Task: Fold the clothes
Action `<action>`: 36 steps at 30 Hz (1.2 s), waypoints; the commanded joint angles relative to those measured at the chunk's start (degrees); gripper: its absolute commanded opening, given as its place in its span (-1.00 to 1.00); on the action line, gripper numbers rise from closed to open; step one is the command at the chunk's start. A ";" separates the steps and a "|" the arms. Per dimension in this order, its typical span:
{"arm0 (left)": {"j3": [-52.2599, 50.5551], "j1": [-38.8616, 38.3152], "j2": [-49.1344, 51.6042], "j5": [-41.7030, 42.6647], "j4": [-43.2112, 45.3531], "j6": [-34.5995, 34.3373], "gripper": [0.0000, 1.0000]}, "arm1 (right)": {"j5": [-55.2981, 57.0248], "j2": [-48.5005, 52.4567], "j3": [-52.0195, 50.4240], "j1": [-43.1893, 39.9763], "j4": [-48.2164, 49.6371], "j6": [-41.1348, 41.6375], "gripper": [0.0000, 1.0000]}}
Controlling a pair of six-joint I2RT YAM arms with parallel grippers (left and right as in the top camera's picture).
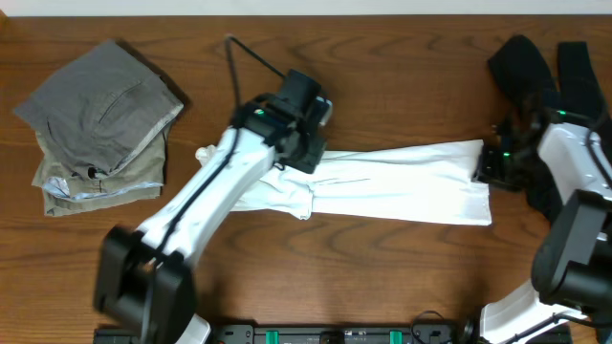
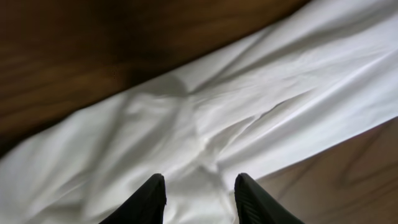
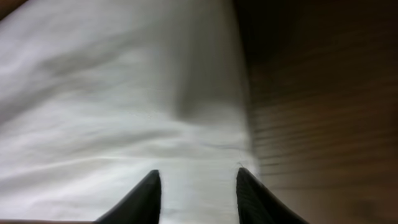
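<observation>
Two pairs of fingers stand apart, and we see neither clamped on anything. The left gripper (image 2: 199, 182) hangs well above the white T-shirt (image 2: 249, 106), with rumpled cloth lying loose under the gap between its fingers. The right gripper (image 3: 198, 179) is open in the same way over the shirt's right end, right at the edge where the white cloth gives way to the bare table (image 1: 382, 277).

From overhead, the shirt lies as one long narrow band across the middle of the table, running from the left arm to the right gripper. One sleeve tip pokes out past the left arm. We judge that the lengthwise folds are in, and that only the right gripper is placed at an end of the band. The crosswise folds that would bring it down to a compact packet are not yet made, and the left end looks creased rather than smooth.

Farther out, the grey trousers (image 1: 100, 100) lie on the khaki trousers (image 1: 96, 183) in a tidy stack near the far left corner, and we count those as done. The black garment (image 1: 521, 62) sits bunched near the far right corner, partly hidden by the right arm, and looks unfolded. By our reckoning, roughly half of the work remains.
</observation>
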 commanded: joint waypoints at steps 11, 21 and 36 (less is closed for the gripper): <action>0.24 5.53 -3.54 -3.13 -3.96 -1.99 -0.19 | -13.05 -1.57 -4.76 -10.36 5.90 -9.16 0.00; 0.24 5.53 -3.54 -3.13 -4.55 -1.95 -0.19 | -14.97 -1.57 -13.40 -9.49 17.27 -7.98 -0.03; 0.24 5.53 -3.54 -3.13 -4.92 -1.97 -0.19 | -14.12 -1.57 -19.43 -7.98 25.00 -2.05 -0.96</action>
